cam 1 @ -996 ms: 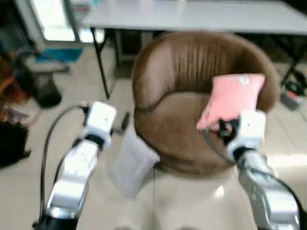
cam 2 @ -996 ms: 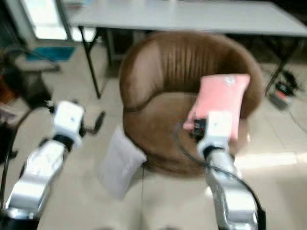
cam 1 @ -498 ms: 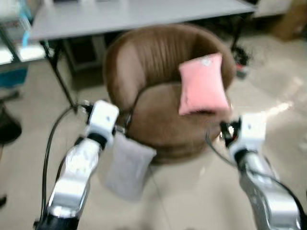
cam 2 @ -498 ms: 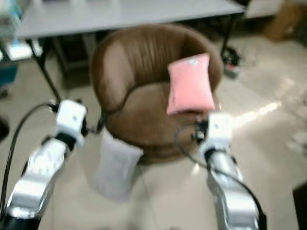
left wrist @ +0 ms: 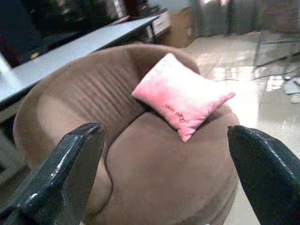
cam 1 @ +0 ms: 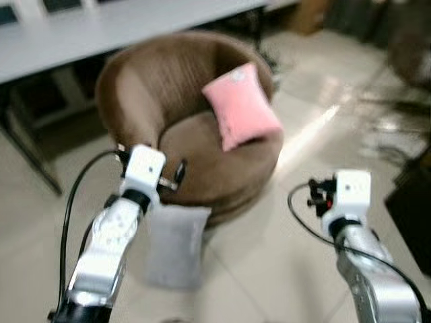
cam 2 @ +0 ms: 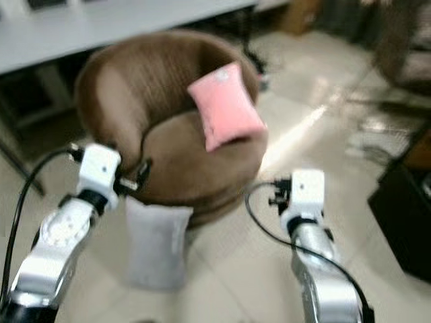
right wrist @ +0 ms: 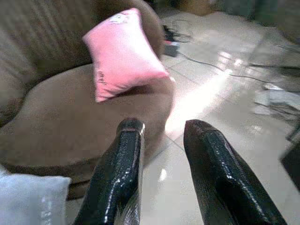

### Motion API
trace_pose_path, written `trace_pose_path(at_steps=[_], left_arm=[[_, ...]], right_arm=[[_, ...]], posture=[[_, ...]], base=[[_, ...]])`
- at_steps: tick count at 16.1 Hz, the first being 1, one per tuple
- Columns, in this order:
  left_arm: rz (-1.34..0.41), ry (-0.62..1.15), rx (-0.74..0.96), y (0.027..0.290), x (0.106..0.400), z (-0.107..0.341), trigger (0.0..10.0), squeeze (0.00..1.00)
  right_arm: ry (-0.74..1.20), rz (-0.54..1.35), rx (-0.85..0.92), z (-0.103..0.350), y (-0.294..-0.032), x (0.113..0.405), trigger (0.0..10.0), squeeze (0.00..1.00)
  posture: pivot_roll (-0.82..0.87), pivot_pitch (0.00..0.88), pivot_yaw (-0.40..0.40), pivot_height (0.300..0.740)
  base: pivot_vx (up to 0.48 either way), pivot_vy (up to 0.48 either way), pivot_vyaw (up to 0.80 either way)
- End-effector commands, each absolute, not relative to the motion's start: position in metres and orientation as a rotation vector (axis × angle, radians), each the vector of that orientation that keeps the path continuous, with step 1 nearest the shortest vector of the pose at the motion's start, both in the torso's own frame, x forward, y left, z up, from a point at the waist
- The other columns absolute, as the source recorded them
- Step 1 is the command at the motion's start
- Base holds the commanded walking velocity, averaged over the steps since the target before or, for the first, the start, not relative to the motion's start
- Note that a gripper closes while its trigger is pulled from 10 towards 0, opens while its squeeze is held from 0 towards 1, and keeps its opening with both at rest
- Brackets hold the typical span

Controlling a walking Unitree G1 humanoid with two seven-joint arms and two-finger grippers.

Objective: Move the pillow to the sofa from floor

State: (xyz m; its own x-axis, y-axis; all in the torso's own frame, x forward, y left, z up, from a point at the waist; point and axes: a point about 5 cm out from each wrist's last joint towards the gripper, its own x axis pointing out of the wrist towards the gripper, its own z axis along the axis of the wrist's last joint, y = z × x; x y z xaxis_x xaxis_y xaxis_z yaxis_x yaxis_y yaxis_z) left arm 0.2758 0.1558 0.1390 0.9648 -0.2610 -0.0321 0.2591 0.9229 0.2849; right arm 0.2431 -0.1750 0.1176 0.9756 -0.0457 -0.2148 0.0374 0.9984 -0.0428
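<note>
1. Pillow, the pink one, sits on the brown round sofa, leaning tilted against the backrest on the robot's right part of the seat; faint printing shows along one edge in the left wrist view.
2. A second, pale grey pillow stands on the tiled floor, propped upright against the front of the sofa base, just below the left arm.
3. The left claw is held up in front of the sofa, pointing at the seat; its two black fingers stand wide apart and hold nothing, with the seat cushion and the pink pillow visible between them.
4. The right claw hovers over the floor beside the sofa's right edge, apart from both pillows; its fingers are close together with a narrow gap between them, and nothing is gripped.
5. Behind the sofa, a long white desk on dark legs runs across the room.
6. To the robot's right, the glossy floor reflects a bright streak of light, and cables lie scattered on it farther off.
7. A dark piece of furniture stands at the right edge of the eye views, too blurred to identify.
</note>
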Motion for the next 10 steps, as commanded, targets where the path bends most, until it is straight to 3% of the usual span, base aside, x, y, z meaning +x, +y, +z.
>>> trace_pose_path(at_steps=[1,6,10], left_arm=[[-0.25,-0.004,0.306,0.164,0.2752,0.14,10.0,0.0],[-0.235,0.012,0.308,0.1676,0.2711,0.1348,10.0,0.0],[-0.228,0.011,0.308,0.169,0.2696,0.1346,10.0,0.0]], right_arm=[[0.198,-0.021,-0.032,0.1212,-0.1689,0.2442,10.0,0.0],[0.202,0.006,-0.039,0.1183,-0.1679,0.2429,10.0,0.0],[0.215,0.021,-0.064,0.1146,-0.1661,0.2426,10.0,0.0]], posture=[[-0.07,0.025,0.023,0.74],[-0.07,0.017,0.021,0.74],[-0.07,0.007,0.013,0.74]], base=[[0.0,0.465,-0.8],[0.0,0.465,-0.75],[0.0,0.463,0.0]])
